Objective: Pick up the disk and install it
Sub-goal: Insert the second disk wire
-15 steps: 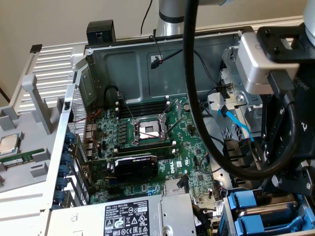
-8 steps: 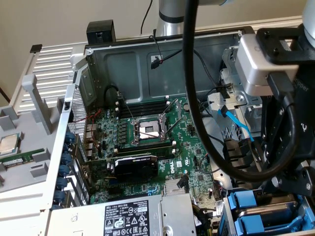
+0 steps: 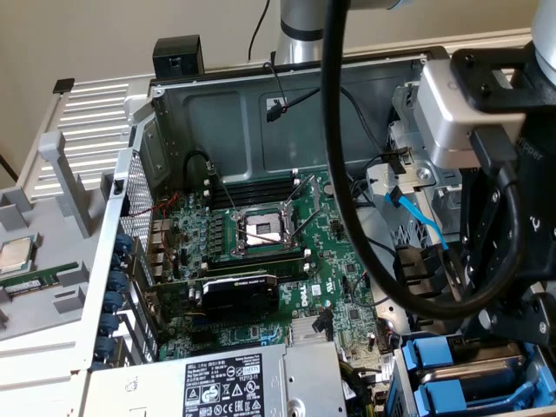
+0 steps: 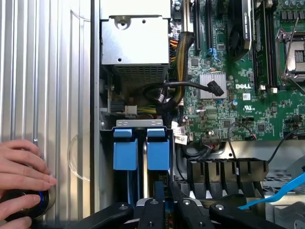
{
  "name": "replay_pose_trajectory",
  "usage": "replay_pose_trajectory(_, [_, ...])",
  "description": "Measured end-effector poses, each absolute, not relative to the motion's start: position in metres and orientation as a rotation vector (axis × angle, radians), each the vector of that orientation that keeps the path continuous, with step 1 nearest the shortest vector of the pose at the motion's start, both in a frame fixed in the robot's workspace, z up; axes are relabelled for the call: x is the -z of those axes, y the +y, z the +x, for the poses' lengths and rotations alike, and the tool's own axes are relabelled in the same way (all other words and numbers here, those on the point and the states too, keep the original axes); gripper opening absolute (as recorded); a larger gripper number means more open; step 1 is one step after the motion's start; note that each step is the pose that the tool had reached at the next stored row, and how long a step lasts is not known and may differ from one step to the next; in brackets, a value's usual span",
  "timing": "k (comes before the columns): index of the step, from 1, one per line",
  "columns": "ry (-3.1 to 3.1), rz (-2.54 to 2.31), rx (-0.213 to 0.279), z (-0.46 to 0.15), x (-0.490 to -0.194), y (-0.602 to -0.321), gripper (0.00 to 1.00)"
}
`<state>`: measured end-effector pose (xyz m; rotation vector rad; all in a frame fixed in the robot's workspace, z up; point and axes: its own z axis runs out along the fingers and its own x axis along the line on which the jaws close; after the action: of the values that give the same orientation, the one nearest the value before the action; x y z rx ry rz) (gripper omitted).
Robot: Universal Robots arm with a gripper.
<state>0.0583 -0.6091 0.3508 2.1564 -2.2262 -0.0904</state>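
Observation:
The disk [image 4: 158, 149] stands on edge in the drive bay at the corner of the open computer case, its blue carrier front facing the wrist camera. In the exterior view it is the farther blue carrier [image 3: 433, 354] at the lower right. My gripper [image 4: 164, 202] hangs straight over it, black fingers [image 4: 151, 206] drawn close on the disk's near end. In the exterior view the gripper [image 3: 508, 334] sits low at the right, just above the bay. Most of the disk's metal body is hidden by the bay and the fingers.
A second blue carrier [image 4: 125, 149] sits beside the disk in the bay. The power supply [image 4: 136, 43], cable bundles [image 4: 167, 93] and the motherboard [image 3: 261, 261] crowd around. A person's hand [image 4: 24, 164] rests on a black knob [image 4: 21, 202] outside the case. A CPU chip [image 3: 13, 254] lies on the grey tray.

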Motion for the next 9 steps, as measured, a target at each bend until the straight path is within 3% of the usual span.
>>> replay_pose_trajectory(9, [-2.227,2.157,0.089,0.0583,-0.3496,-0.609,0.16])
